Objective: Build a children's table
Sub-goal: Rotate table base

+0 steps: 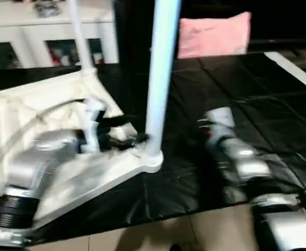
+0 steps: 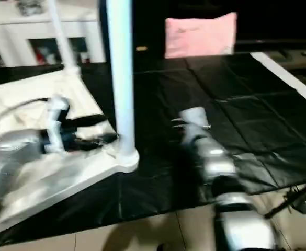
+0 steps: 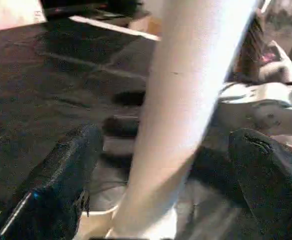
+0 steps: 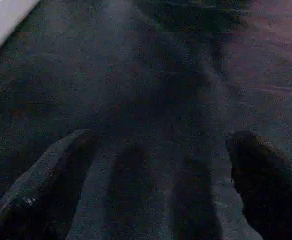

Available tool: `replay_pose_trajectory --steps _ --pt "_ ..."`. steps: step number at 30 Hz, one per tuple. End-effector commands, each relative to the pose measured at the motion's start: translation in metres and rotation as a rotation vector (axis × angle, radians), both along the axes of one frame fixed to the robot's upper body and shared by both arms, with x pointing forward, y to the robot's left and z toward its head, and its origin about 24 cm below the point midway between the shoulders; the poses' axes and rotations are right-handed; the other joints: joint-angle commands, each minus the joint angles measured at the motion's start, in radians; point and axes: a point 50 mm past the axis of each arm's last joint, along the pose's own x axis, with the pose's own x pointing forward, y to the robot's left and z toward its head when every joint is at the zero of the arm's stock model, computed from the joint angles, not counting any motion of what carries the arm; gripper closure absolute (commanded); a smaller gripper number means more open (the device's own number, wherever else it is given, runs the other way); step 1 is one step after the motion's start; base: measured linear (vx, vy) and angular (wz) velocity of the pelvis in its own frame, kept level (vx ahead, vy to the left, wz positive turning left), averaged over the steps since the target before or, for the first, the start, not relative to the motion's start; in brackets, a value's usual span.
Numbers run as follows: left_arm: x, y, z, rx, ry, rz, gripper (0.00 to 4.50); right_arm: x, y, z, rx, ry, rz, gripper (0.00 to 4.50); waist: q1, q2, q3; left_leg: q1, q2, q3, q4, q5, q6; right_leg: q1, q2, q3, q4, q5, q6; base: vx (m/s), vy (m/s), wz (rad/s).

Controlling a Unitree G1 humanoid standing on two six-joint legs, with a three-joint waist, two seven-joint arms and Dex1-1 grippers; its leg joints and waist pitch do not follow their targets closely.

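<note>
The children's table lies upside down on the left of a black mat, its white tabletop (image 1: pixel 105 172) showing its underside. A thick white leg (image 1: pixel 160 78) stands upright in the near right corner socket. A thinner-looking leg (image 1: pixel 79 36) rises from the far corner. My left gripper (image 1: pixel 129 130) reaches over the tabletop to the base of the near leg. In the left wrist view that leg (image 3: pixel 185 100) stands between the two spread black fingers (image 3: pixel 66 170), which are apart from it. My right gripper (image 4: pixel 160 139) hovers open over the bare mat, to the right of the leg.
A white cabinet (image 1: pixel 48 31) with glass doors stands behind the tabletop. A pink cushion (image 1: pixel 213 34) sits at the back of the black mat (image 1: pixel 257 104). A white strip (image 1: pixel 294 65) borders the mat on the right. Tile floor (image 1: pixel 168 235) lies in front.
</note>
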Motion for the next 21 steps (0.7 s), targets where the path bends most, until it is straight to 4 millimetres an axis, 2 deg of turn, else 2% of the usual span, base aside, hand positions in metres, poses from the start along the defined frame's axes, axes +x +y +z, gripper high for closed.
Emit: replay_pose_trajectory --steps 1,2,3,4,5,6,11,14,15,17,18,20,21 --pt "-0.002 0.007 0.002 0.050 -0.005 0.004 0.03 0.001 -0.011 0.005 -0.011 -0.024 -0.016 0.00 0.006 0.006 -0.069 -0.016 -0.019 0.021 -0.065 -0.256 0.029 0.067 -0.032 0.036 -0.080 -0.453 -0.125 0.000 0.000 0.00" --pt "-0.002 0.008 0.001 0.065 -0.003 -0.001 0.03 0.001 -0.011 0.005 -0.012 -0.025 -0.015 0.00 0.011 0.007 -0.071 -0.018 -0.018 0.021 -0.065 -0.232 0.030 0.068 -0.030 0.038 -0.074 -0.416 -0.132 0.000 0.000 0.00" --pt "-0.006 0.014 -0.005 0.164 -0.002 -0.027 0.03 0.001 -0.013 0.008 -0.021 -0.034 -0.004 0.00 0.013 0.005 -0.071 -0.019 -0.018 0.022 -0.066 -0.220 0.031 0.068 -0.027 0.038 -0.071 -0.388 -0.137 0.000 0.000 0.00" --pt "-0.006 0.014 -0.005 0.164 -0.002 -0.027 0.03 0.001 -0.013 0.008 -0.021 -0.034 -0.004 0.00 0.017 0.007 -0.073 -0.017 -0.015 0.020 -0.067 -0.215 0.032 0.068 -0.028 0.039 -0.068 -0.372 -0.141 0.000 0.000 0.00" --pt "-0.010 0.019 -0.011 0.253 0.012 -0.043 0.03 0.001 -0.015 0.010 -0.031 -0.042 0.020 0.00 0.016 0.010 -0.071 -0.017 -0.015 0.022 -0.066 -0.211 0.035 0.066 -0.027 0.040 -0.066 -0.346 -0.153 0.000 0.000 0.00" --pt "-0.013 0.025 -0.017 0.354 0.024 -0.060 0.03 0.000 -0.016 0.013 -0.048 -0.054 0.054 0.00 0.016 0.009 -0.071 -0.019 -0.013 0.021 -0.068 -0.210 0.036 0.068 -0.028 0.041 -0.065 -0.340 -0.155 0.000 0.000 0.00" --pt "-0.022 0.037 -0.025 0.515 0.082 -0.098 0.03 -0.007 -0.021 0.021 -0.116 -0.078 0.188 0.00 0.020 0.006 -0.067 -0.021 -0.014 0.022 -0.068 -0.217 0.034 0.069 -0.031 0.043 -0.065 -0.354 -0.161 0.000 0.000 0.00" --pt "-0.025 0.042 -0.029 0.620 0.103 -0.091 0.03 -0.012 -0.024 0.030 -0.130 -0.093 0.263 0.00 0.026 0.005 -0.064 -0.019 -0.015 0.023 -0.067 -0.232 0.034 0.067 -0.029 0.043 -0.070 -0.397 -0.145 0.000 0.000 0.00" --pt "-0.022 0.046 -0.032 0.680 0.084 -0.069 0.03 -0.015 -0.024 0.034 -0.137 -0.102 0.291 0.00 0.028 0.001 -0.061 -0.020 -0.015 0.022 -0.068 -0.241 0.039 0.067 -0.026 0.042 -0.075 -0.425 -0.121 0.000 0.000 0.00" --pt "-0.016 0.053 -0.035 0.751 0.052 -0.014 0.03 -0.020 -0.025 0.040 -0.144 -0.113 0.336 0.00 0.029 0.001 -0.061 -0.021 -0.018 0.023 -0.066 -0.240 0.038 0.067 -0.026 0.041 -0.079 -0.459 -0.099 0.000 0.000 0.00" --pt "-0.014 0.054 -0.035 0.768 0.040 0.002 0.03 -0.022 -0.026 0.042 -0.139 -0.115 0.349 0.00 0.034 0.001 -0.063 -0.019 -0.020 0.022 -0.065 -0.234 0.036 0.065 -0.029 0.040 -0.085 -0.497 -0.073 0.000 0.000 0.00" --pt "-0.014 0.054 -0.035 0.765 0.043 -0.005 0.03 -0.024 -0.027 0.045 -0.136 -0.118 0.353 0.00 0.036 0.006 -0.061 -0.018 -0.021 0.021 -0.064 -0.240 0.032 0.061 -0.028 0.038 -0.089 -0.519 -0.063 0.000 0.000 0.00" --pt "-0.014 0.054 -0.034 0.760 0.048 -0.011 0.03 -0.025 -0.028 0.046 -0.138 -0.119 0.355 0.00 0.035 0.004 -0.062 -0.018 -0.022 0.022 -0.064 -0.242 0.031 0.061 -0.027 0.038 -0.092 -0.524 -0.059 0.000 0.000 0.00"
